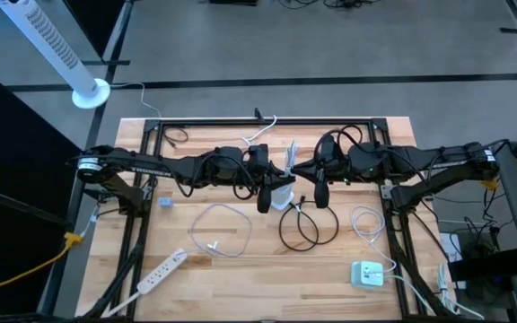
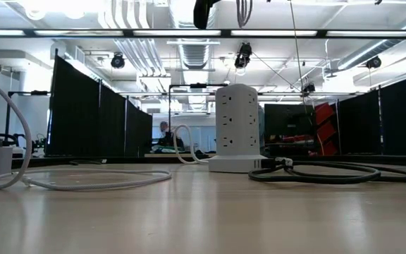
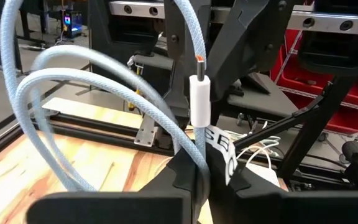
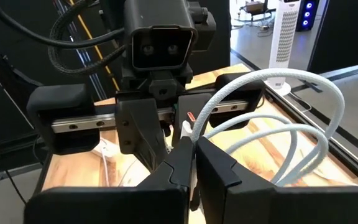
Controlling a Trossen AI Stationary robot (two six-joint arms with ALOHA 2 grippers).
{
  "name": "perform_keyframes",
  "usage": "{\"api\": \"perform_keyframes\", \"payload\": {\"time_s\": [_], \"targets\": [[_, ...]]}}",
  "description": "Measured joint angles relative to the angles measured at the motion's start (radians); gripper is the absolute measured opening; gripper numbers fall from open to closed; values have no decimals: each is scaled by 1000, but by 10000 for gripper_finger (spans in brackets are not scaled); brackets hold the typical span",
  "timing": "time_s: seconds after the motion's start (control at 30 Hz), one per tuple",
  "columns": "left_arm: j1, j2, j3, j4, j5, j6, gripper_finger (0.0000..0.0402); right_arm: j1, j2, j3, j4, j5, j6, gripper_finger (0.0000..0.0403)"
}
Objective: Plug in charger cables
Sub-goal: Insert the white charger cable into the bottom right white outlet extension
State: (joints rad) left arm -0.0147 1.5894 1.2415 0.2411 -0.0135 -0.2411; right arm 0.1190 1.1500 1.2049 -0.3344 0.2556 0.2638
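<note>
Jaws of both arms pinch one braided white cable, looped above the wooden table.

Table: you have a light wooden top under a black frame.
Landmark: the white socket tower stands near your table's middle.
Black cable: looped just beside the tower.
White cable: looped near it.
Power strip: well apart.
Charger block: well apart.
</note>
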Motion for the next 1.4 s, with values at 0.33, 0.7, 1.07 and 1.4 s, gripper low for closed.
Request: {"api": "perform_keyframes", "payload": {"time_s": [0.33, 0.7, 1.07, 1.4], "targets": [[-1, 0, 0, 41, -1, -3, 55, 0, -1, 0, 1, 8, -2, 0], [-2, 0, 0, 14, -48, -11, 7, 1, -1, 0, -20, 3, -2, 0], [5, 0, 0, -273, 60, 23, 7, 10, -24, 0, -273, -98, 60, 62], [30, 78, 0, -346, 143, 49, 7, 9, 30, 0, -202, -128, -52, 109]]}}
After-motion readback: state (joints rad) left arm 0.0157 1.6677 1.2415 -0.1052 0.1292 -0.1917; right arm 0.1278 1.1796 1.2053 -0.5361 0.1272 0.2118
